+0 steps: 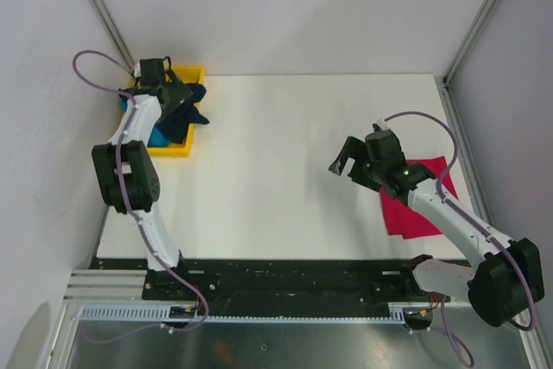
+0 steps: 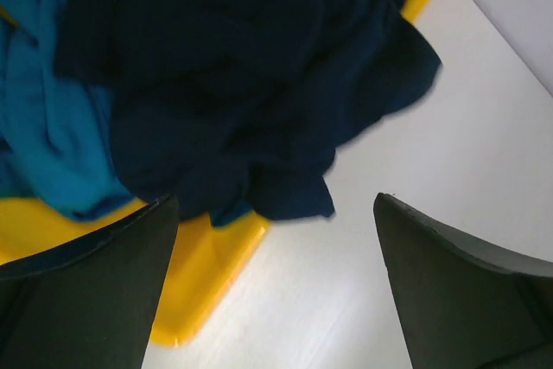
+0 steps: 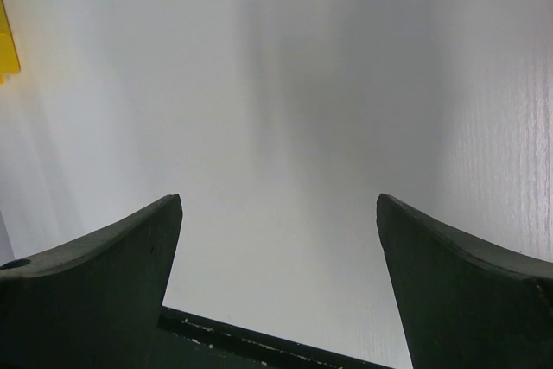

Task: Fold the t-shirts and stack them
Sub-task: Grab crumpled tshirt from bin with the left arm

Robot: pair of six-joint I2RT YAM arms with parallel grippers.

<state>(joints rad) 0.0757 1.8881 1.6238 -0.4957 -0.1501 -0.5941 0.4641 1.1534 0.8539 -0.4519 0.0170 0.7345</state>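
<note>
Step, prob.: fetching a shirt. L jaws wide open, empty, over navy shirt heaped w/ teal shirt in yellow tray, 10 o'clock. R jaws open, empty. Crimson shirt lies at 4 o'clock on tabletop. Next: lower L, pinch navy cloth.

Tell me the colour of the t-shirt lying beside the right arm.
The t-shirt is plain crimson-pink; the top external view shows it best.

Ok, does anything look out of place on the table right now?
Only the navy t-shirt: it lies crumpled in the yellow tray, partly over the teal t-shirt, with one corner hanging over the rim. The crimson-pink t-shirt lies flat near the table's right edge.
</note>
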